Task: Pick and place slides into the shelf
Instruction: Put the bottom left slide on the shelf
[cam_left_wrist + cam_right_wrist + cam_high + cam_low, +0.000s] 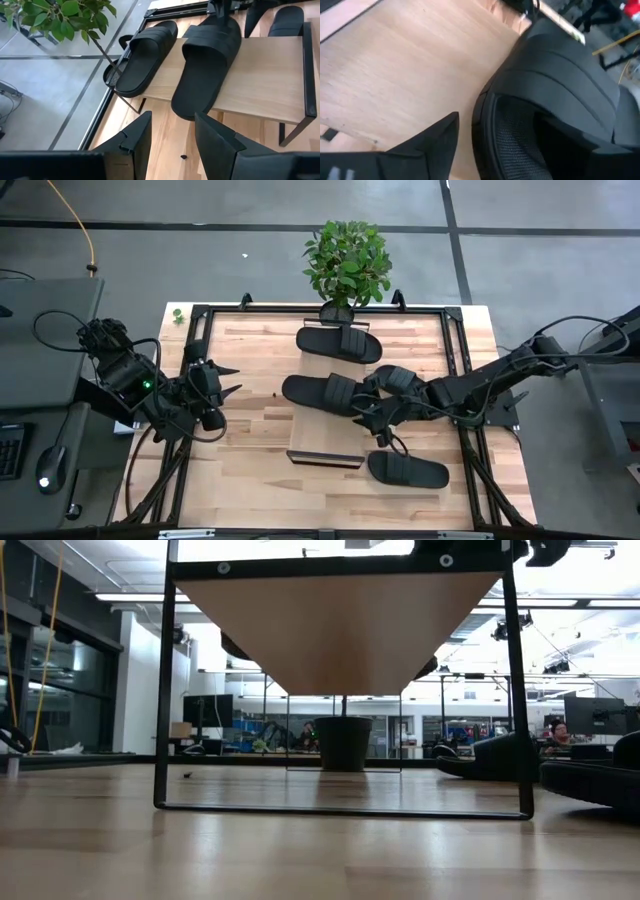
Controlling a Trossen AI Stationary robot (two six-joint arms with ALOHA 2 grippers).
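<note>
As far as the overhead view shows, the job is abt half done: two slides lie on the shelf [325, 435], which sits lengthwise down the middle of the bench [250, 470]. The far slide [338, 343] lies across the shelf's far end, close to the plant [347, 260]. The middle slide [322, 392] lies across the shelf's centre, w/ one end overhanging the left edge.

The right gripper [372, 408] is at the middle slide's right-hand end, on or just beside it. Its jaws are opening: its own camera shows one dark finger [432, 142] over bare wood, just beside the strap. My guess is this slide is at its drop spot, and it's being released.

The left gripper [232, 392] waits over the bench left of the shelf, pointing at it. Its jaws are partly shut w/ nothing between them.

Still to do: a third slide [407, 470] lies on the bench, right of the shelf's near end, untouched. The near half of the shelf is bare, so there's room for it. A 4th slide I can't pick out for sure; the dark mass under the right arm may hide it
</note>
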